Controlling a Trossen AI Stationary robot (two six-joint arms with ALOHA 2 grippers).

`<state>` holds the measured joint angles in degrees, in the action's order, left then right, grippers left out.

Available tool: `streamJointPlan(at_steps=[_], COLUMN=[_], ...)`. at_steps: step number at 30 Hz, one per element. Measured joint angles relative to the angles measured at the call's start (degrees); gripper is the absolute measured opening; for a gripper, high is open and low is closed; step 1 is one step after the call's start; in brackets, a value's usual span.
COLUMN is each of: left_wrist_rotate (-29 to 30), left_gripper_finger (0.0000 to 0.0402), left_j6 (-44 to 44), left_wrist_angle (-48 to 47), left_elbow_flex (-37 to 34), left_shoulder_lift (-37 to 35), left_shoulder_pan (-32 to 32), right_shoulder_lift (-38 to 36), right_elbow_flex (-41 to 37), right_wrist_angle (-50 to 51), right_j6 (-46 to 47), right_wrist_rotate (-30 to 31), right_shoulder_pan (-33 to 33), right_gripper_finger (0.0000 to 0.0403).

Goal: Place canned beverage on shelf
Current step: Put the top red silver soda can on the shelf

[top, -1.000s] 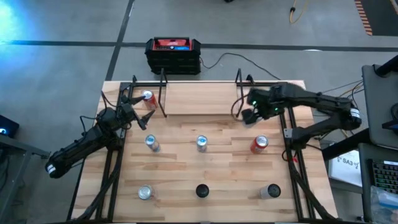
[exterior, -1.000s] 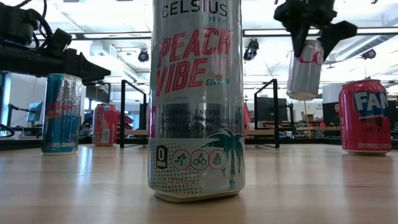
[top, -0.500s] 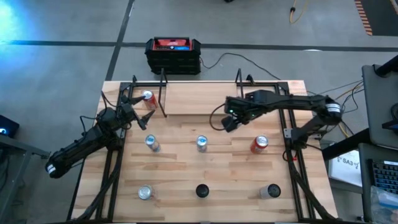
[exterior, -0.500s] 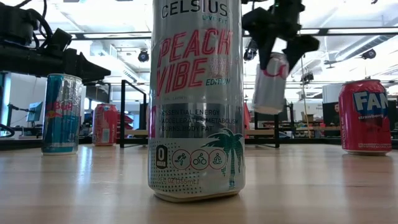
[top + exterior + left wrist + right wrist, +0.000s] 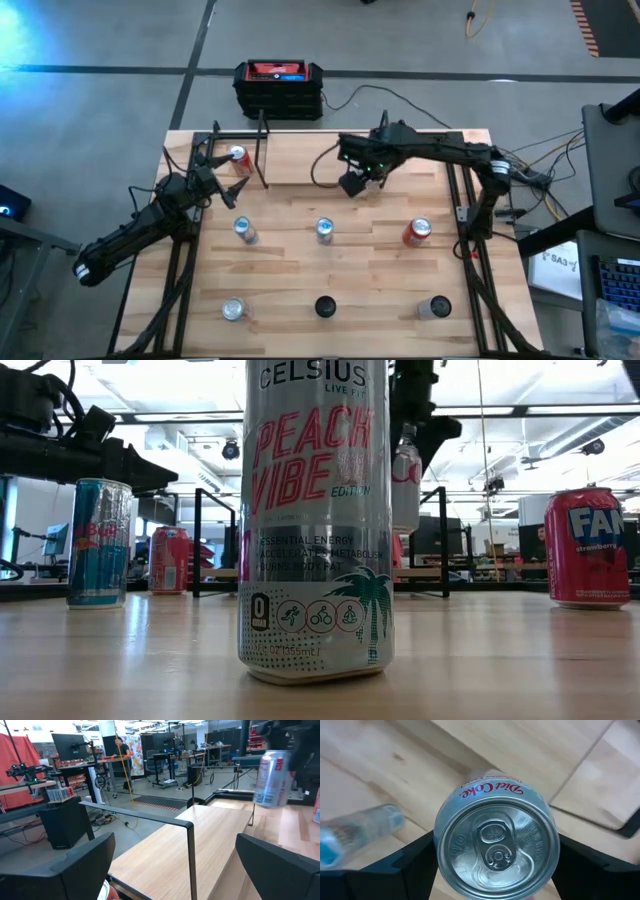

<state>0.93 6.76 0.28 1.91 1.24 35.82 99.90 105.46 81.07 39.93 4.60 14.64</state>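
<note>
Overhead, the left gripper [image 5: 213,172], fingers spread and empty, sits at nine o'clock beside a red can [image 5: 238,156]. At twelve o'clock lies the shelf [image 5: 320,158], bare wood; the right gripper [image 5: 352,181] hangs over its front edge, clamped on a silver Diet Coke can [image 5: 496,847], clear of the plank. Six more cans stand in two rows on the slatted table [image 5: 370,275].

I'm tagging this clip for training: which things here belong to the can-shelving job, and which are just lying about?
Part of the job:
- Diet Coke can, held in the air by the right gripper
- shelf

Lying about:
- red can standing on the table, left of the shelf
- Celsius Peach Vibe can
- Fanta can
- Red Bull can
- black-and-red box
</note>
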Motion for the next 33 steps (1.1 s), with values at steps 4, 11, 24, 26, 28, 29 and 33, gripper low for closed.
streamJointPlan(at_steps=[4, 11, 24, 26, 28, 29, 33], left_wrist_rotate=[-0.01, -0.02, -0.01, 0.0, 0.0, 0.0, -0.01], left_gripper_finger=[0.0398, 0.0398, 0.0398, 0.0398, 0.0398, 0.0398, 0.0398], left_j6=[0.01, 0.02, 0.01, 0.0, 0.0, 0.0, 0.02], left_wrist_angle=[0.01, 0.01, 0.01, 0.03, 0.01, 0.02, 0.02], left_elbow_flex=[-0.02, -0.02, 0.0, -0.02, -0.01, 0.0, -0.01], left_shoulder_lift=[0.0, 0.0, 0.02, 0.0, 0.01, 0.01, 0.01], left_shoulder_pan=[0.01, 0.01, -0.01, -0.01, 0.01, 0.01, -0.01], right_shoulder_lift=[3.73, 7.69, 12.03, 12.19, 12.36, 12.41, 12.41], right_elbow_flex=[5.93, 11.02, 11.16, 11.24, 11.27, 11.27, 11.27], right_wrist_angle=[3.22, 5.7, 1.32, 0.04, -0.64, -0.93, -2.04], right_j6=[-2.03, -4.95, -10.69, -11.06, -11.33, -11.35, -11.48], right_wrist_rotate=[-0.09, -0.76, -5.03, -5.09, -5.22, -5.2, -4.94], right_shoulder_pan=[2.88, 8.9, 17.62, 18.04, 18.49, 18.76, 19.98], right_gripper_finger=[0.0302, 0.0302, 0.0302, 0.0302, 0.0302, 0.0302, 0.0302])
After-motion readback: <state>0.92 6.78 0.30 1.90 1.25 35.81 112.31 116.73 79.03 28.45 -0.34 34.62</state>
